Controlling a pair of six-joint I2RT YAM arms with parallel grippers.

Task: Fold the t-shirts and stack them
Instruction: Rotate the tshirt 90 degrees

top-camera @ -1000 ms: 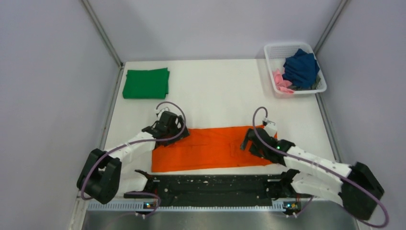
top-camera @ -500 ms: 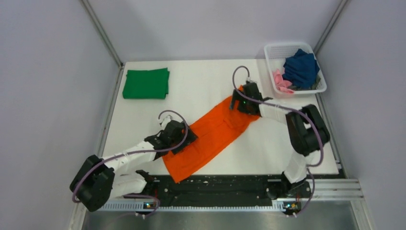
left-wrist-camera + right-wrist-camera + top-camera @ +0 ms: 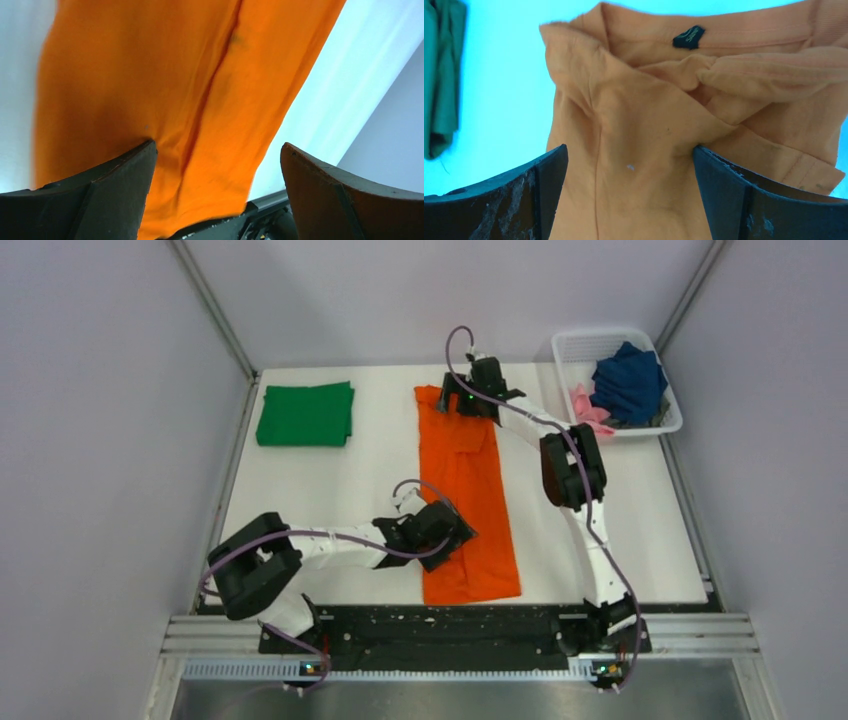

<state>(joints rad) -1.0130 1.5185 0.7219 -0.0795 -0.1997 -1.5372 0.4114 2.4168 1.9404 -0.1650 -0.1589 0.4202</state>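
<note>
Orange t-shirt [image 3: 470, 470], left hand [image 3: 217, 146] near hem, right hand [image 3: 629, 150] at collar

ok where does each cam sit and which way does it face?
Top external: above and behind the bases, looking down at the table; both arms show.
Left wrist: on the left gripper, facing the near end of the orange t-shirt; both fingers show.
Right wrist: on the right gripper, over its collar end; both fingers show.
Shared: orange t-shirt in all three; green t-shirt in top and right wrist.
</note>
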